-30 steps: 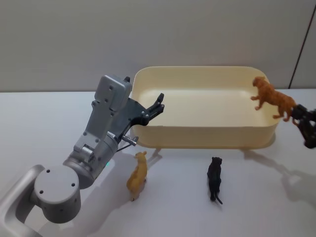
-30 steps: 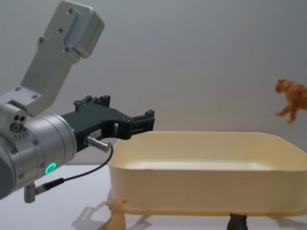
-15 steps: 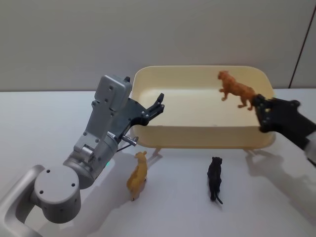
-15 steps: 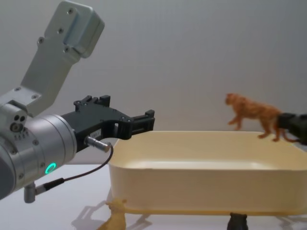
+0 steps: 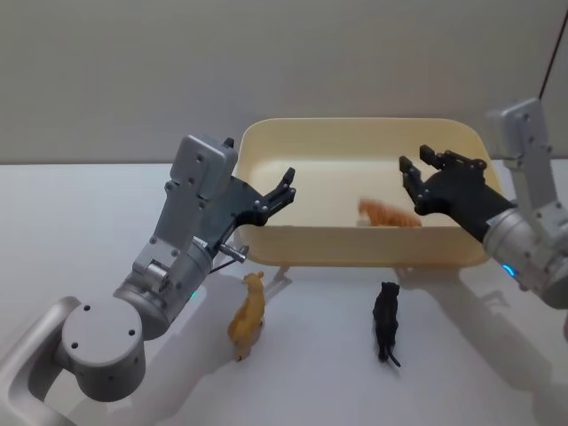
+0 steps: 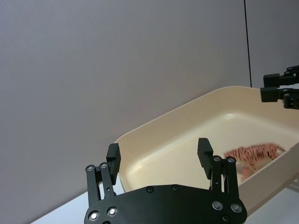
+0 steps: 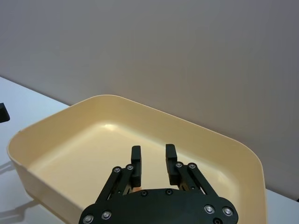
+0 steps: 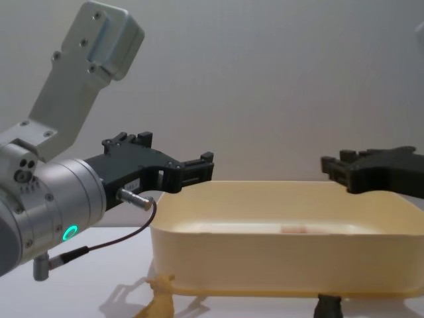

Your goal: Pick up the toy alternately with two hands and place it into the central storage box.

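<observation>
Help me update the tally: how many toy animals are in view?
3. An orange tiger is inside the box; a yellow animal is on the table before the box's left part; a black one before its right part.

Soft even light, perhaps overhead; faint shadows.

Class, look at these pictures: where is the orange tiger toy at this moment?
In the head view the orange tiger toy is inside the storage box, near its front wall, just right of centre, beside the open right gripper.
</observation>
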Tool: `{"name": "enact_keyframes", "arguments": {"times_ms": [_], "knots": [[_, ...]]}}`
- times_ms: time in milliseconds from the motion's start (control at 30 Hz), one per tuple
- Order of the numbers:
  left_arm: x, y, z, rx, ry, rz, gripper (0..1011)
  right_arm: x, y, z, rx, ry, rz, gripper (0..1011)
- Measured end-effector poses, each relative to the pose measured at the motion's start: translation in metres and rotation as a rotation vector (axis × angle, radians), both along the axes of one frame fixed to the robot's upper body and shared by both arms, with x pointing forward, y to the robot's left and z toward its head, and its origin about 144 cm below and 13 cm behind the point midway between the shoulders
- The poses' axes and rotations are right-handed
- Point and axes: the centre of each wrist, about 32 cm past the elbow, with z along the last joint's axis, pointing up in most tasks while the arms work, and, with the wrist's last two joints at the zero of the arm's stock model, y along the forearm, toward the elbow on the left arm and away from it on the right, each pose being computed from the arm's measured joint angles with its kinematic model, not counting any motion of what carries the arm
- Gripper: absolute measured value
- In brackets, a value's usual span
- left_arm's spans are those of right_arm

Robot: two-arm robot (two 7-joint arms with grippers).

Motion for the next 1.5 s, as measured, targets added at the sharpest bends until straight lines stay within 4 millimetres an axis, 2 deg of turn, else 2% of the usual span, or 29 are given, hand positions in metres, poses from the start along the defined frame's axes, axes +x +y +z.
{"name": "enact_keyframes", "arguments": {"times_ms": [100,200,233,367,400,433,567,633,667,800,1300,1500], "knots": [[0.0,0.0,0.0,0.0,0.0,0.0,1001,0.004,0.007,0.001,-0.009,-0.005,-0.004,403],[0.0,0.0,0.0,0.0,0.0,0.0,1001,0.006,0.011,0.002,-0.014,-0.007,-0.007,458],[0.0,0.0,0.0,0.0,0.0,0.0,1001,0.007,0.013,0.002,-0.016,-0.008,-0.008,516],[0.0,0.0,0.0,0.0,0.0,0.0,1001,0.009,0.017,0.003,-0.022,-0.011,-0.01,641],[0.0,0.0,0.0,0.0,0.0,0.0,1001,0.009,0.018,0.003,-0.023,-0.012,-0.01,641],[0.0,0.0,0.0,0.0,0.0,0.0,1001,0.009,0.018,0.003,-0.023,-0.012,-0.01,704],[0.0,0.0,0.0,0.0,0.0,0.0,1001,0.009,0.018,0.003,-0.023,-0.013,-0.008,816],[0.0,0.0,0.0,0.0,0.0,0.0,1001,0.006,0.015,0.004,-0.017,-0.012,-0.001,888],[0.0,0.0,0.0,0.0,0.0,0.0,1001,0.004,0.013,0.004,-0.016,-0.012,0.0,888],[0.0,0.0,0.0,0.0,0.0,0.0,1001,-0.004,0.003,0.005,-0.005,-0.003,0.019,997],[0.0,0.0,0.0,0.0,0.0,0.0,1001,-0.04,-0.033,0.009,0.004,0.038,0.133,1001],[0.0,0.0,0.0,0.0,0.0,0.0,1001,-0.062,-0.051,0.011,-0.011,0.064,0.2,1001]]}}
